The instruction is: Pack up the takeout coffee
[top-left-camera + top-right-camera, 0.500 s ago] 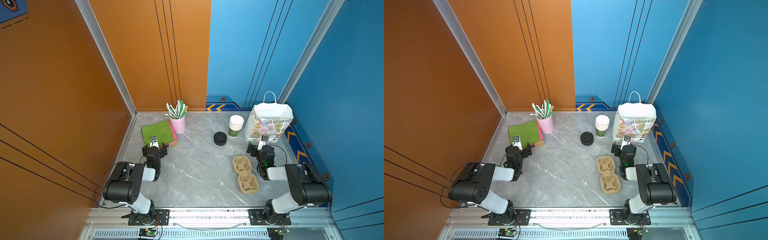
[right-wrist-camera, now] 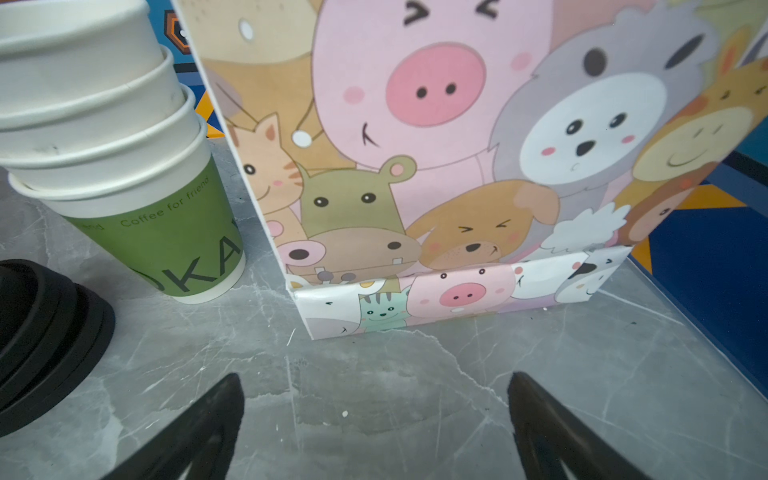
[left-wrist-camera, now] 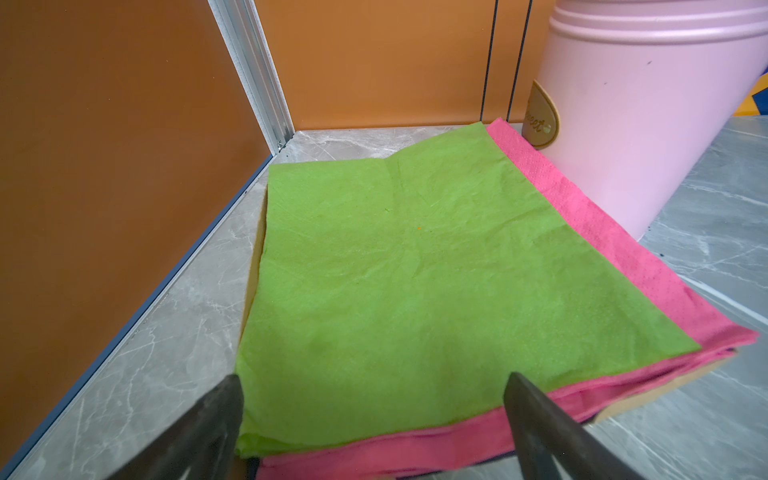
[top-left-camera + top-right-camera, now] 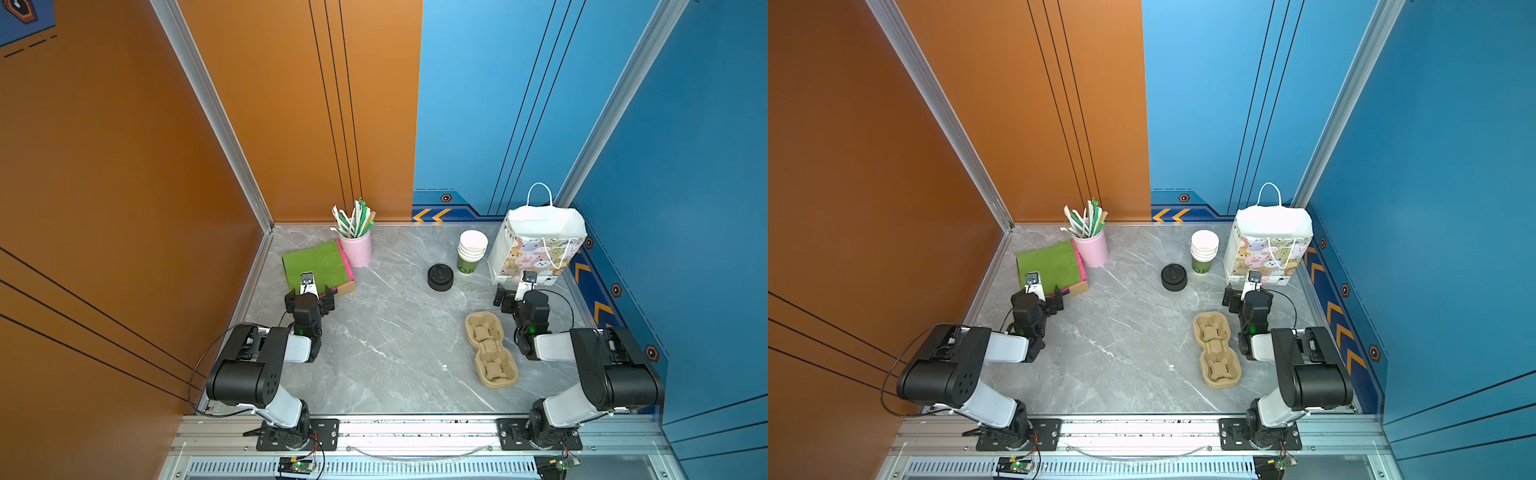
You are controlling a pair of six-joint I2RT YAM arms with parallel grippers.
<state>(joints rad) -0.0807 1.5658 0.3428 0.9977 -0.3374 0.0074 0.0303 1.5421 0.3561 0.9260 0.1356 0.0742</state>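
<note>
Right wrist view: shows the right fingers (image 2: 199, 432) spread to full width with nothing between them, poised low over bare bench (image 2: 374, 395) just short of the cartoon-animal paper bag (image 2: 457, 166). Places the stack of lidless cups (image 2: 104, 145), green cup lowest, just beside the bag, and the pile of black lids (image 2: 41, 332) next to the stack.

Left wrist view: shows the left fingers (image 3: 540, 432) equally wide and empty, set either side of the near edge of a green napkin (image 3: 415, 270) laid on pink napkins (image 3: 623, 270), close to a pink holder (image 3: 644, 104). Cannot tell whether touching the napkins.

Both top views: confirm the pulp cup carrier (image 4: 490, 353) lying empty near the right arm. Reveal no takeout coffee anywhere: no lidded white cup on the bench, and only part of the bag's inside in view.

Risks, as judged:
- Mistaking the lidless stack or a loose lid for the takeout coffee, with nothing else cup-like in sight.
- Nudging or toppling the light, upright bag, given the short gap ahead of the right fingers.
- Dragging the top napkin askew, given the left fingers' place over its edge.
</note>
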